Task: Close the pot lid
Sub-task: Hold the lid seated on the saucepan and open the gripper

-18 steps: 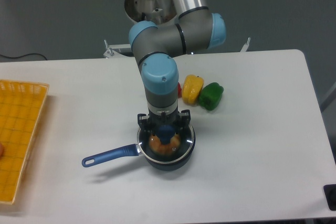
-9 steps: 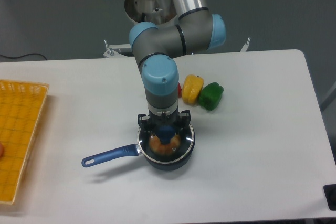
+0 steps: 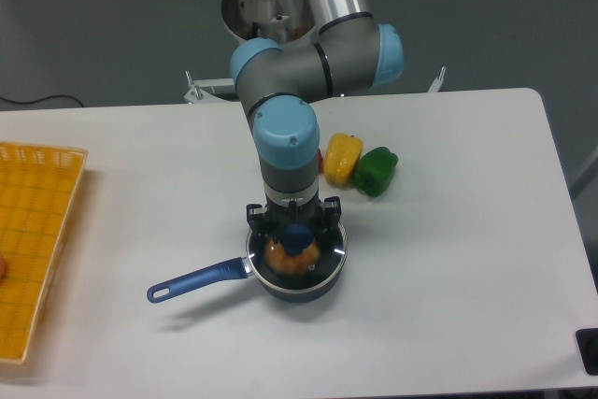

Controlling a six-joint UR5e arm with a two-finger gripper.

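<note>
Near the front middle of the surface, the pot sits with its handle pointing toward 8 o'clock, and the lid rests on it, something orange showing through the glass. The gripper stands straight over it with its fingers either side of the knob, though whether they are pinching it I cannot tell. If they are clamped when the arm rises, I'd expect the lid to lift off again or drag the pot.
</note>
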